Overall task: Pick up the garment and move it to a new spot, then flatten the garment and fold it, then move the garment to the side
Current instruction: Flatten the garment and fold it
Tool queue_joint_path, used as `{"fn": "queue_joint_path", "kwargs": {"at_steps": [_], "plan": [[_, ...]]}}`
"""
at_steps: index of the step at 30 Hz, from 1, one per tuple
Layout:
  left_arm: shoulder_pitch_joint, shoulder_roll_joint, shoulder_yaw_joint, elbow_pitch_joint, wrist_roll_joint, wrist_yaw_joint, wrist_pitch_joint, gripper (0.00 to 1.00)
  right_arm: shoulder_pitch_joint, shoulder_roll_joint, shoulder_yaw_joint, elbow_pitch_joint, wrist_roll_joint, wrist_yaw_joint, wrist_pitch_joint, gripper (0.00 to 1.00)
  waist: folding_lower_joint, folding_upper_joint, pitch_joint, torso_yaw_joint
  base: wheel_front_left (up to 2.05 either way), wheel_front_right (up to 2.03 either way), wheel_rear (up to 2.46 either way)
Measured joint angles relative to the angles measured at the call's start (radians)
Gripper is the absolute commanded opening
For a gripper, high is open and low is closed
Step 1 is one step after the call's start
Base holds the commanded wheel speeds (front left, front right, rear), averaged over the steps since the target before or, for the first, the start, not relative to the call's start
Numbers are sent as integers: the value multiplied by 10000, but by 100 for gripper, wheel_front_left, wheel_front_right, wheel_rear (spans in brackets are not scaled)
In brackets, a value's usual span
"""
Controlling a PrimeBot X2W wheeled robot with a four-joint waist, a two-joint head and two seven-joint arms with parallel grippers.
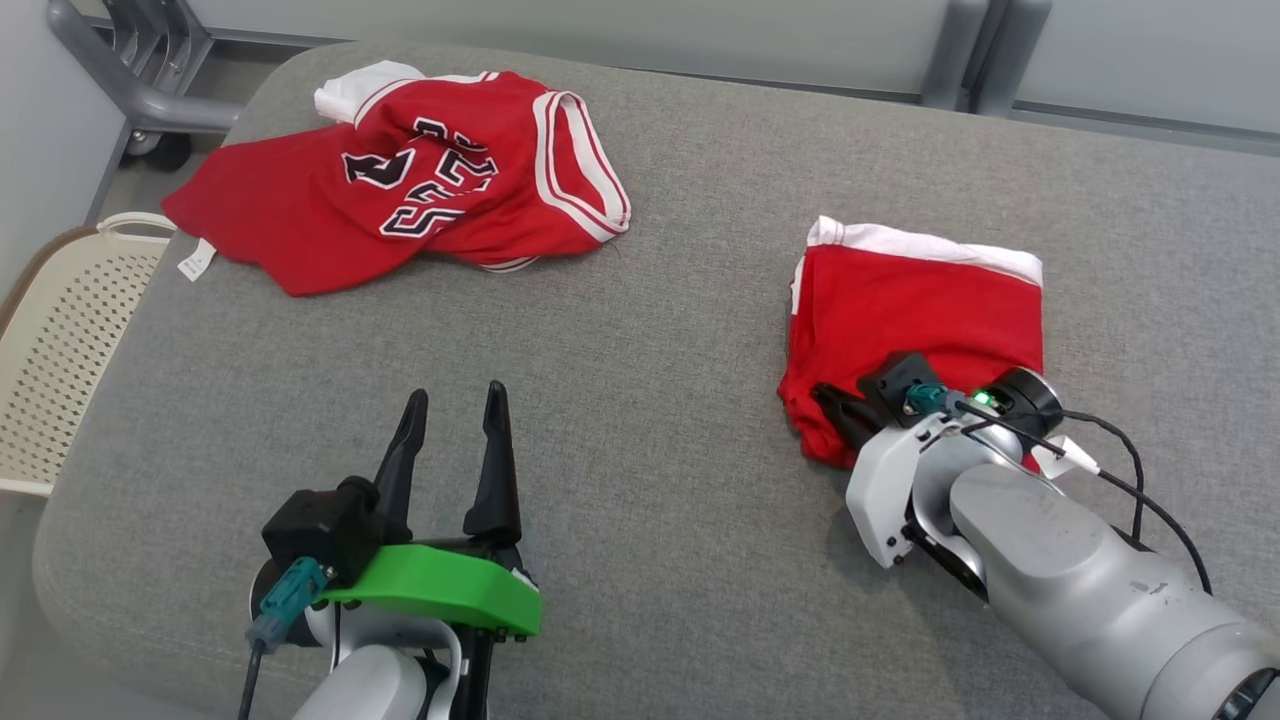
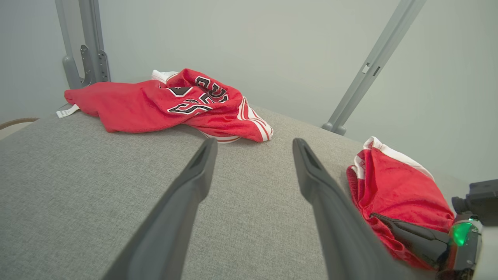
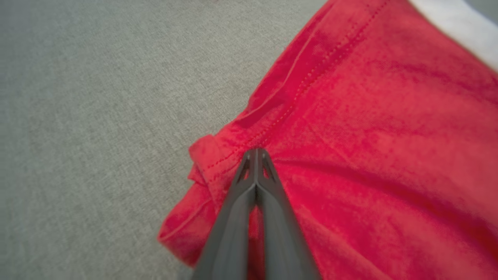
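Right fingers [image 3: 241, 217] pressed together, tips on the near left corner of the folded red knit garment with a white band [image 1: 915, 300]; can't tell whether any cloth is pinched between them. The rest of the garment lies beyond the tips on the grey fabric-covered desk [image 1: 650, 400]. Left fingers [image 1: 495, 460] wide apart, holding nothing. Crumpled red jersey with black-and-white lettering [image 1: 420, 180] lies well beyond them, unfolded. Judged: fold done, shift to the side remaining.

Coarse-woven matt grey cloth on tabletop [image 1: 680, 330]; folded garment [image 1: 920, 300] soft red cloth, fuzzy nap; left tool [image 1: 456, 392] fingers matt dark plastic, its mount [image 1: 440, 590] smooth green plastic; basket [image 1: 70, 330] cream perforated plastic.
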Motion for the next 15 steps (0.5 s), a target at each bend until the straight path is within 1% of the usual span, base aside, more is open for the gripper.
{"fn": "queue_joint_path", "kwargs": {"at_steps": [7,15], "plan": [[-6,-40,-2,42,13,-17,-36,100,1,263,640,-63,165,-2,-247,0,0,0,-45,-106,0,0,0],[1,-21,-12,73,13,-29,-42,100,97,571,890,-242,176,2,-355,0,0,0,-172,-239,0,0,0]]}}
